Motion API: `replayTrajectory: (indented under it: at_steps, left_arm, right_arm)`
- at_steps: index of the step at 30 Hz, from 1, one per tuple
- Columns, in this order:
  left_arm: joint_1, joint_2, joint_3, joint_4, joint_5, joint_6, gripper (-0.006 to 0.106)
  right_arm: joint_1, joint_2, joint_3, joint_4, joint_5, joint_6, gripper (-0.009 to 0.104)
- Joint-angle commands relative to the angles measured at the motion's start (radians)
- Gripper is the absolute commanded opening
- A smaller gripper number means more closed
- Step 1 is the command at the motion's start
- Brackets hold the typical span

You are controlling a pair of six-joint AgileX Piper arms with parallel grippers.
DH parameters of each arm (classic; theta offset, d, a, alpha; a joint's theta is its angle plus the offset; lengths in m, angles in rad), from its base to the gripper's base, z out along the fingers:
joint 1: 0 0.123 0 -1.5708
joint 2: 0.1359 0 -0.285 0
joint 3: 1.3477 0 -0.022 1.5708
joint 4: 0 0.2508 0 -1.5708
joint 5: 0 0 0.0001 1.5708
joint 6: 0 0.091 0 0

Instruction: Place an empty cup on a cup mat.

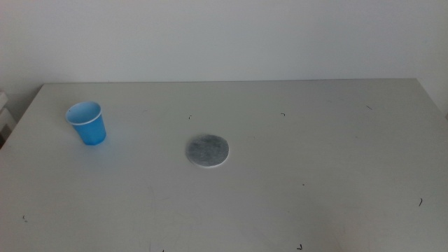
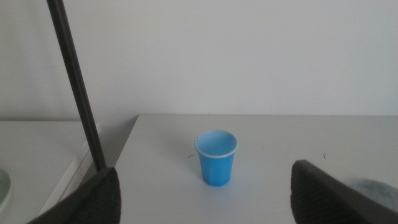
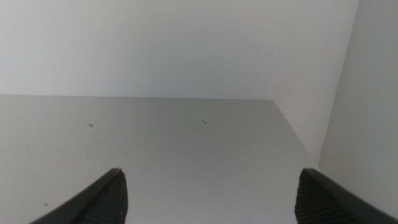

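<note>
The bright blue cup stands upright and empty at the table's far left. The round grey cup mat lies flat near the table's middle, apart from the cup. Neither arm shows in the middle view. In the left wrist view the cup stands some way ahead of my open left gripper, between the lines of its two jaws, and an edge of the mat shows beside one jaw. My right gripper is open over bare table, with neither cup nor mat in its view.
The white table runs back to a pale wall. A thin dark pole stands off the table's left edge in the left wrist view. The table's far corner and a side wall show in the right wrist view.
</note>
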Motion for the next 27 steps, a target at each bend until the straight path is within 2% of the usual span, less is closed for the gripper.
replayTrajectory:
  at_steps: [1,5,18,27]
  left_arm:
    - [-0.006,0.081,-0.105,-0.004,-0.071,-0.018,0.105]
    - [-0.006,0.205,-0.266,-0.004,-0.027,-0.018,0.105]
    - [-0.006,0.651,-0.847,0.009,0.374,-0.01,0.105]
    - [-0.006,0.957,-1.19,0.051,0.642,-0.01,0.105]
  right_arm:
    - [0.0,-0.026,-0.008,-0.014,-0.075,-0.005,0.094]
    - [0.0,-0.026,-0.008,-0.014,-0.075,-0.005,0.094]
    - [0.0,-0.026,-0.008,-0.014,-0.075,-0.005,0.094]
    - [0.0,-0.026,-0.008,-0.014,-0.075,-0.005,0.094]
